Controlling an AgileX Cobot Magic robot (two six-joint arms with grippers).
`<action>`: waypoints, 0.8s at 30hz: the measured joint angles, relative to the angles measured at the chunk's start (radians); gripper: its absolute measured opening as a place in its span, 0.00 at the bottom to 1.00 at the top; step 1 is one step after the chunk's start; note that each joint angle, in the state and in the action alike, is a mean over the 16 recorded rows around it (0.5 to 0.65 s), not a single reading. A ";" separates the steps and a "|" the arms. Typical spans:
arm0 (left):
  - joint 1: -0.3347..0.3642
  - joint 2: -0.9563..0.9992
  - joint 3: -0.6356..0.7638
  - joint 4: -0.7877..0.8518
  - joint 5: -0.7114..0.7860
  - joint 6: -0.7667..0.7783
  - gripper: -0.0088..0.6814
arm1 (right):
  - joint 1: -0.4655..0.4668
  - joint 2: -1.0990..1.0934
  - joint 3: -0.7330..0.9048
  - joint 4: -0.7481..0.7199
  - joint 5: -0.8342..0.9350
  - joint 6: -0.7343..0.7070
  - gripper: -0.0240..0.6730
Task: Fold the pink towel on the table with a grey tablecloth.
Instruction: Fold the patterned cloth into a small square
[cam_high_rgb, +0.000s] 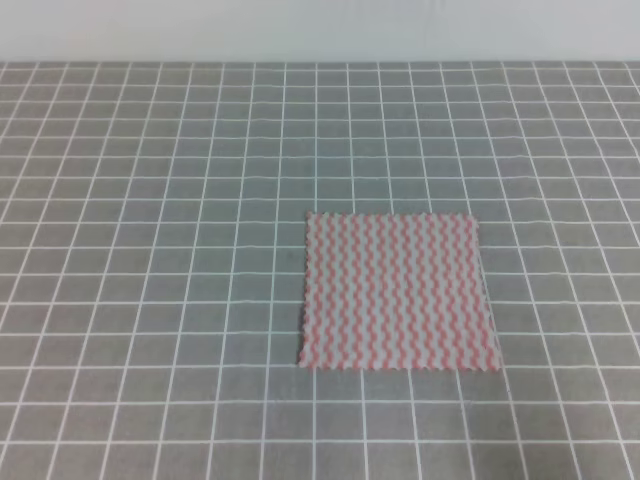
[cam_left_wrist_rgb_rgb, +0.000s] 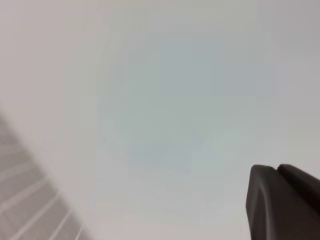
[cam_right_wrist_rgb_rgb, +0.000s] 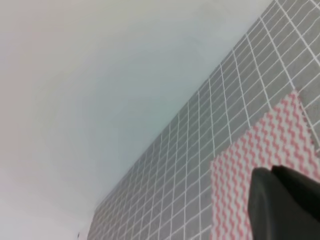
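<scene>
The pink towel (cam_high_rgb: 397, 291) lies flat and unfolded on the grey-clothed worktop (cam_high_rgb: 150, 250), right of middle. Only a dark part of each claw shows; neither claw's state can be told.

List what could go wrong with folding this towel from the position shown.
1. The pink towel lies flat and thin on the grey tablecloth; a pinch at an edge may catch the tablecloth too and drag it.
2. The towel sits right of centre, so the left gripper may need a long reach.
3. Neither gripper shows in the high view; only part of each is visible in the wrist views, so alignment is unconfirmed.
</scene>
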 joint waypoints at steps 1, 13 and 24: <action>0.000 -0.002 0.000 0.001 -0.009 0.008 0.01 | 0.000 0.000 0.000 -0.004 0.000 -0.008 0.01; 0.000 0.013 -0.038 0.044 0.091 0.111 0.01 | 0.000 0.031 -0.009 -0.033 -0.095 -0.040 0.01; 0.000 0.309 -0.311 0.182 0.430 0.333 0.01 | 0.000 0.284 -0.122 -0.192 -0.078 -0.127 0.01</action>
